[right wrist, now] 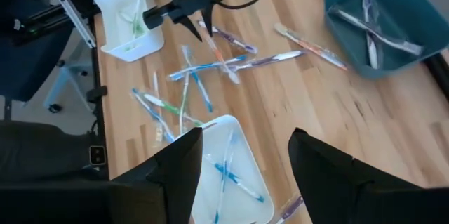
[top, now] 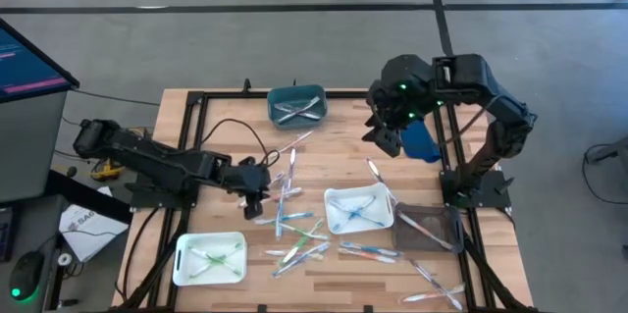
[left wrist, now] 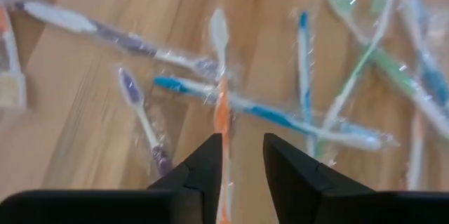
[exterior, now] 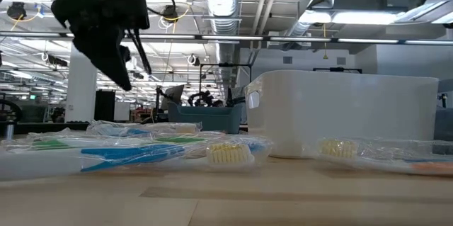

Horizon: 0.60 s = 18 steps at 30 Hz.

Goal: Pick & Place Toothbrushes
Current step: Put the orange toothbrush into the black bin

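Several wrapped toothbrushes (top: pixel 294 230) lie loose on the wooden table's middle, crossing one another. My left gripper (top: pixel 257 198) hangs open a little above their left end, pointing slantwise down. In the left wrist view an orange-handled toothbrush (left wrist: pixel 222 104) with a white head lies below the gap of the left gripper (left wrist: pixel 242 164), beside one finger. The low view shows this gripper (exterior: pixel 117 70) clear of the table. My right gripper (top: pixel 385 141) is raised high at the far right, open and empty (right wrist: pixel 245 161).
A teal tray (top: pixel 316 90) at the far edge holds pale toothbrushes. A white tray (top: pixel 334 196) right of the pile holds blue ones, and another white tray (top: pixel 181 257) near the front left holds green ones. A dark clear tray (top: pixel 432 213) stands at the right.
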Each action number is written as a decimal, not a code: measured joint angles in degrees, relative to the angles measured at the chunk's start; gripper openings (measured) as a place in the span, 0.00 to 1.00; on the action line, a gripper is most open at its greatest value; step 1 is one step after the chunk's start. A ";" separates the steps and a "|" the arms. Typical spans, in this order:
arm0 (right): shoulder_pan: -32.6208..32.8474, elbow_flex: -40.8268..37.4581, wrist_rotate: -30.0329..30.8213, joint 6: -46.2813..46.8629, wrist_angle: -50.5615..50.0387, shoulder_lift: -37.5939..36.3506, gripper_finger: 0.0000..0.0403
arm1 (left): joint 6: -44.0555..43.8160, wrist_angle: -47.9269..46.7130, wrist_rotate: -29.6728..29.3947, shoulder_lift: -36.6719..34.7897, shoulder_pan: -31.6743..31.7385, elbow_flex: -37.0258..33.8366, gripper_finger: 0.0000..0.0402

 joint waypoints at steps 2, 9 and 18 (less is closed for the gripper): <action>0.45 -0.02 0.45 -0.44 0.00 0.05 0.51 | 0.00 0.16 0.24 0.00 0.54 -0.85 0.28; 0.43 -0.05 1.71 -1.00 0.00 0.73 0.51 | 0.00 0.91 0.52 0.00 0.56 -4.19 0.37; 0.43 -0.02 1.71 -1.12 0.00 0.65 0.51 | -0.54 5.40 0.55 0.00 0.53 -6.93 0.43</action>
